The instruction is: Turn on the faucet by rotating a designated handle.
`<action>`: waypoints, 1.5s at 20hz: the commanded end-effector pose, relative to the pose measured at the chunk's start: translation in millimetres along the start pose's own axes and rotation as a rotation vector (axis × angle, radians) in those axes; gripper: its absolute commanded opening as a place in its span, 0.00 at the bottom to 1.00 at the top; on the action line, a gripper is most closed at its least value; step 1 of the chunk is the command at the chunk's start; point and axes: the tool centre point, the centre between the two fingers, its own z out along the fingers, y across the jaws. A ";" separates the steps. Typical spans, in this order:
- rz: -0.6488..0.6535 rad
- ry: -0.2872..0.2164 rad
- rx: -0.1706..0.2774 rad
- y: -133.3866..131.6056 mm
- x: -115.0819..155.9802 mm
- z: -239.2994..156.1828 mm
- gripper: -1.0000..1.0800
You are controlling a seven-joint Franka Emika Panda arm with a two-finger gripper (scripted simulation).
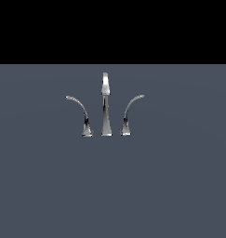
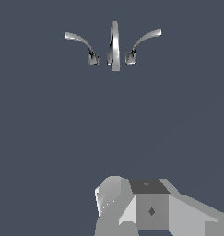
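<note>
The faucet (image 1: 105,104) is a small chrome set standing on a flat grey surface, with a tall spout in the middle that arches forward at the top. The handle (image 1: 131,109) is the thin curved lever on the exterior view's right, its tip arcing rightward from a flared base. A mirror-image lever (image 1: 80,109) arcs leftward on the other side. The wrist view shows the faucet (image 2: 114,46) and the handle (image 2: 143,39) far ahead of the gripper (image 2: 150,205). Only grey blocky parts of the gripper show at that picture's edge, well apart from the faucet. I cannot make out how its fingers stand. No arm appears in the exterior view.
The grey surface (image 1: 109,186) stretches all around the faucet, with a black background behind it. Nothing else stands on it in either view.
</note>
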 end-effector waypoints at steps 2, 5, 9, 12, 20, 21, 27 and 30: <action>0.000 -0.001 0.000 -0.4 0.0 0.0 0.00; -0.006 -0.008 -0.002 -6.1 -0.2 -0.9 0.00; -0.021 -0.020 -0.007 -15.6 -2.7 -2.6 0.00; -0.025 -0.021 -0.008 -16.3 -3.6 -2.7 0.00; 0.020 -0.021 0.010 -15.2 10.9 -0.6 0.00; 0.031 -0.021 0.014 -15.0 14.5 0.0 0.00; 0.128 -0.024 0.047 -12.9 45.3 6.7 0.00; 0.197 -0.028 0.068 -10.7 66.5 12.8 0.00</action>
